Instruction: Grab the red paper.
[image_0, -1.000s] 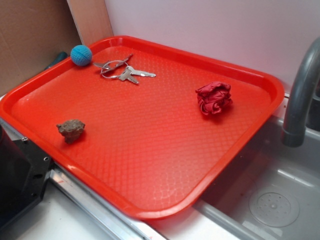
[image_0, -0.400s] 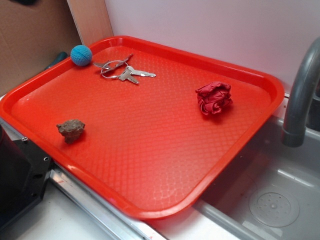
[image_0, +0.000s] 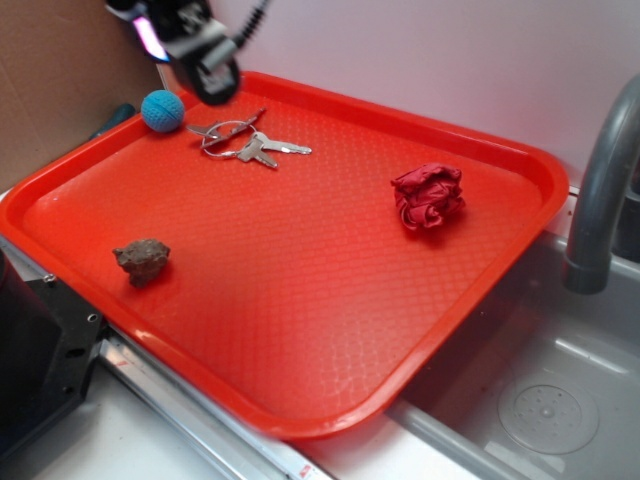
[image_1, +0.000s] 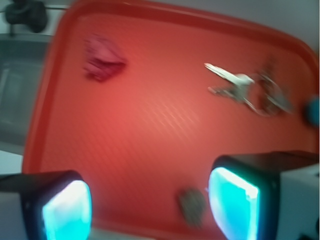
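Note:
The red paper (image_0: 428, 196) is a crumpled dark crimson wad lying on the right part of the orange-red tray (image_0: 300, 300). In the blurred wrist view the red paper (image_1: 102, 58) shows at upper left. My gripper (image_0: 200, 60) hangs at the top left of the exterior view, above the tray's far-left corner near the keys, far from the paper. In the wrist view the gripper (image_1: 150, 205) is open, its two glowing cyan pads wide apart with nothing between them.
A blue knitted ball (image_0: 162, 110) and a bunch of keys (image_0: 245, 143) lie at the tray's far left. A small brown rock-like lump (image_0: 141, 260) sits near the front left edge. A grey faucet (image_0: 600, 190) and sink (image_0: 540, 400) are at right.
My gripper has come into the exterior view at the top left; earlier it was out of frame. Nothing on the tray has moved.

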